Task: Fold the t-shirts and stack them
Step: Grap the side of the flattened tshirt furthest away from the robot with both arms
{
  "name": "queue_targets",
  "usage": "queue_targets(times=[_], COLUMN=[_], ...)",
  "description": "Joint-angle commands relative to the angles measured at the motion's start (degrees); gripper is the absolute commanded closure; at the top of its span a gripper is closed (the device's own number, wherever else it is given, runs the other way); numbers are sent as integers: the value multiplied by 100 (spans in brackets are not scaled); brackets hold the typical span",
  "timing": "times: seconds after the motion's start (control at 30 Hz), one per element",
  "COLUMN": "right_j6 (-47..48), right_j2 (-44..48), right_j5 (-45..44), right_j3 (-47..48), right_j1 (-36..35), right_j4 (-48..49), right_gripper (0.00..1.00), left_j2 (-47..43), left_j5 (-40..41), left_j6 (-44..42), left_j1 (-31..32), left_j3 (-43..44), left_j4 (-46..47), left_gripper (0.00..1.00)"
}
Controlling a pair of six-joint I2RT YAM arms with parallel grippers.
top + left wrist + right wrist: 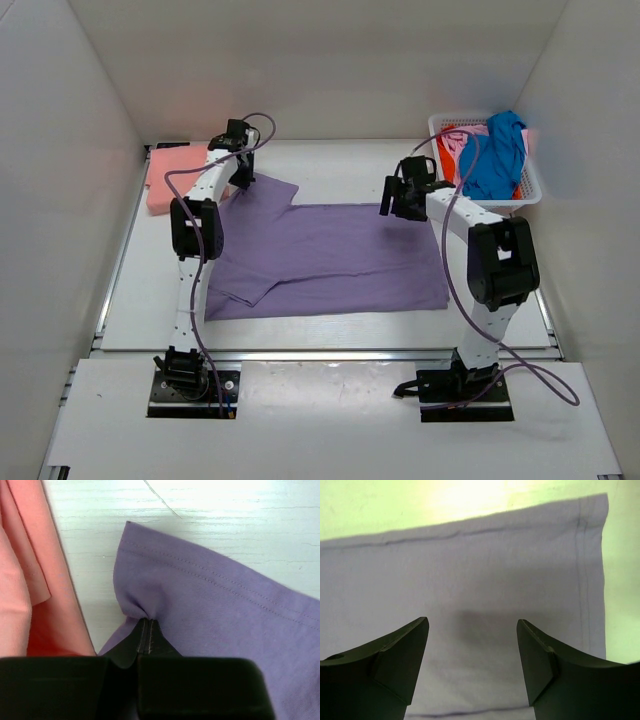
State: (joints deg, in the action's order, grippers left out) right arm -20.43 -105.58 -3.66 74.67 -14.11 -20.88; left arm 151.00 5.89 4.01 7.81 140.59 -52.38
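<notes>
One lavender t-shirt (330,255) partly doubled over, left fingers (144,632) pinching its corner, right fingers (395,203) parted, empty

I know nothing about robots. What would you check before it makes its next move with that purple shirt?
1. Left end effector shut on purple shirt corner: ok.
2. Right end effector gripping too: not ok, open above the cloth.
3. Purple shirt spread flat: not ok, near-left part doubled over.
4. Salmon-pink shirt clear of the pinched corner: ok.
5. Other shirts inside the basket: ok.
</notes>
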Motion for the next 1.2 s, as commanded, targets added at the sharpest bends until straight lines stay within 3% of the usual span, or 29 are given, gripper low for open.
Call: queue_targets(times=[0.0,0.13,0.23,0.43,1.03,1.17], right_j6=[-163,-453,-848,-1253,-1526,-1544], right_j2=[-296,-594,-831,-1350,-2397,-2564], right_j5=[-442,-907,-1233,-1453,-1585,-1524], right_j3=[398,776,1144,1821,2842,3105], right_j1=[66,75,92,171,461,462], right_j4=[85,-56,-371,-706,-1401,-1576], right_gripper=[31,33,39,40,45,59], left_j2=[-255,-597,-1193,-2257,-2707,-2672], left_j5=[-105,-237,-570,-730,-1178,-1204], left_j6=[-85,-15,196,284,381,372], left_j1=[88,72,19,-69,-113,-105], left_j3=[-32,-181,-1040,-2623,-2915,-2950], left_j4=[-351,-335,16,1054,1125,1134], left_gripper=[100,100,100,100,100,100])
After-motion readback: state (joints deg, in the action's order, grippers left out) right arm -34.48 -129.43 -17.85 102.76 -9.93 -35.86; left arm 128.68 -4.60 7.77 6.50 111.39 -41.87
